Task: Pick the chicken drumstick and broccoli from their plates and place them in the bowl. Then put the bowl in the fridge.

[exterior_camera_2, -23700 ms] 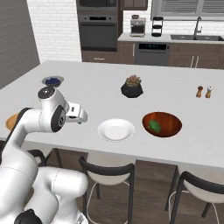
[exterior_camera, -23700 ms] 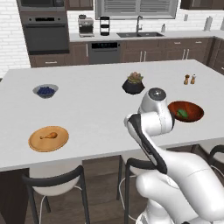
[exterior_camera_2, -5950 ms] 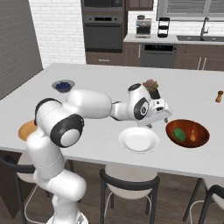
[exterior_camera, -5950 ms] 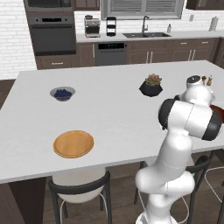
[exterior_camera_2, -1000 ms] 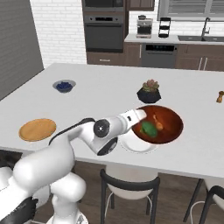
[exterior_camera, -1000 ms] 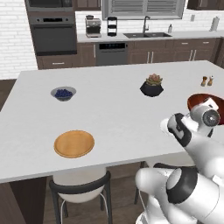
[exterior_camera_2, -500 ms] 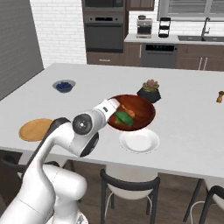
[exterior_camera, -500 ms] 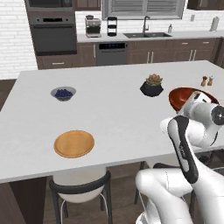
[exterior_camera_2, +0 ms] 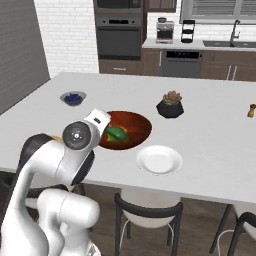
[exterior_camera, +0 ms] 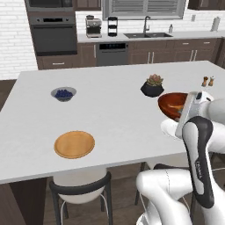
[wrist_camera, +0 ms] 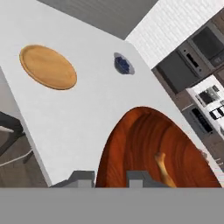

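My gripper (wrist_camera: 110, 179) is shut on the near rim of the glossy reddish-brown bowl (wrist_camera: 144, 146), holding it well above the island counter. In the right base view the bowl (exterior_camera_2: 128, 128) hangs left of the white plate (exterior_camera_2: 159, 159), with the gripper (exterior_camera_2: 101, 121) at its left rim. The broccoli (exterior_camera_2: 116, 133) lies inside the bowl. The chicken drumstick (wrist_camera: 162, 169) rests on the bowl's floor in the hand view. The bowl (exterior_camera: 172, 103) also shows beside my wrist in the left base view. The tan wooden plate (exterior_camera: 74, 143) lies bare near the front edge. I cannot tell whether the tall grey surface (exterior_camera_2: 20, 50) at far left is the fridge.
A small grey bowl of blueberries (exterior_camera: 63, 93) sits at the counter's far left. A black succulent pot (exterior_camera_2: 170, 106) stands behind the white plate, and two shakers (exterior_camera: 207, 81) at the far right. Stools (exterior_camera_2: 147, 212) line the counter's near side. A wall oven (exterior_camera: 51, 35) is behind.
The arm has swung the bowl leftward over the counter, from right of the white plate to its left. The gripper has closed on the rim.
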